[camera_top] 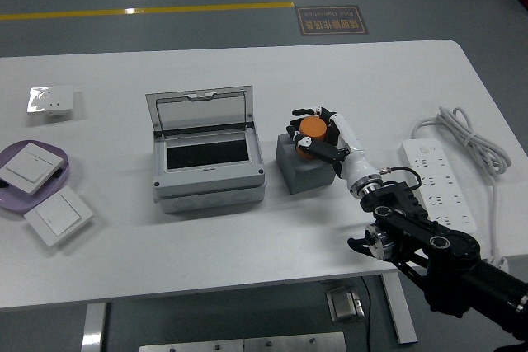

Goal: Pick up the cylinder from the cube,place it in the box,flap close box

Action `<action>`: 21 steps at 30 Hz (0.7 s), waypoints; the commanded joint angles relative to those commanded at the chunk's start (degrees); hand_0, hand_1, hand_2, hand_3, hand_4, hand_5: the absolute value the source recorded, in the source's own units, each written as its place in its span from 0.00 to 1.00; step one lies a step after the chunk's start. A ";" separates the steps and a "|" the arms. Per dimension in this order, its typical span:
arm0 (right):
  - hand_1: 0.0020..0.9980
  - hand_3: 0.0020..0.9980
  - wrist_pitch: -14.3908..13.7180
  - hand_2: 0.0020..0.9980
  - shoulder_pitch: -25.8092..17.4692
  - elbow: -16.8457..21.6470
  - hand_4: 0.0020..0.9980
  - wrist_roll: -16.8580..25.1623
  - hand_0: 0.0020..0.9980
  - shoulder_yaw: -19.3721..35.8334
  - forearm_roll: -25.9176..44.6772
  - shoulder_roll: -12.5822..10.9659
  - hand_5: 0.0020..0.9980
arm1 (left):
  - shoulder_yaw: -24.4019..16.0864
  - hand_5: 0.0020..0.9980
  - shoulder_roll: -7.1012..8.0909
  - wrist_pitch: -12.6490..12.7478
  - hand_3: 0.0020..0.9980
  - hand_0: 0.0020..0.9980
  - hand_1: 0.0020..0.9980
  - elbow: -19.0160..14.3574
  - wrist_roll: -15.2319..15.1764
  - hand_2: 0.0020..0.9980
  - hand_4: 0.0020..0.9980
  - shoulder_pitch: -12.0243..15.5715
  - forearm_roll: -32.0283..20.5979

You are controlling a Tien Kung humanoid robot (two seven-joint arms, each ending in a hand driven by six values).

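The orange cylinder stands on top of the grey cube, partly hidden by curled fingers. The cube sits just right of the grey box. The box is open, its clear flap lid tilted up behind a dark interior.

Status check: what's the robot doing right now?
Right robot hand closed on orange cylinder, which sits on grey cube. Box open, lid up. Path between clear.

The right hand curls its fingers around the orange cylinder atop the grey cube; the grey box beside it stands open, its lid raised.
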 joint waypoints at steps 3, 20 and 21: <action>0.53 0.47 -0.06 0.46 -0.02 0.19 0.00 -0.26 0.57 0.01 -0.18 -0.01 0.00 | -0.03 0.23 -0.01 0.00 0.66 0.62 0.63 0.00 0.00 0.63 0.74 -0.03 0.02; 0.40 0.29 -1.40 0.38 0.01 1.36 0.00 -0.34 0.45 -0.40 0.50 0.04 0.00 | -0.35 0.23 -0.04 0.03 0.66 0.62 0.63 -0.03 -0.10 0.63 0.74 -0.19 0.15; 0.36 0.25 -1.63 0.34 0.09 1.61 0.00 -0.20 0.45 -0.26 0.61 -0.01 0.00 | -0.33 0.23 -0.04 0.03 0.66 0.62 0.63 -0.03 -0.10 0.63 0.74 -0.17 0.13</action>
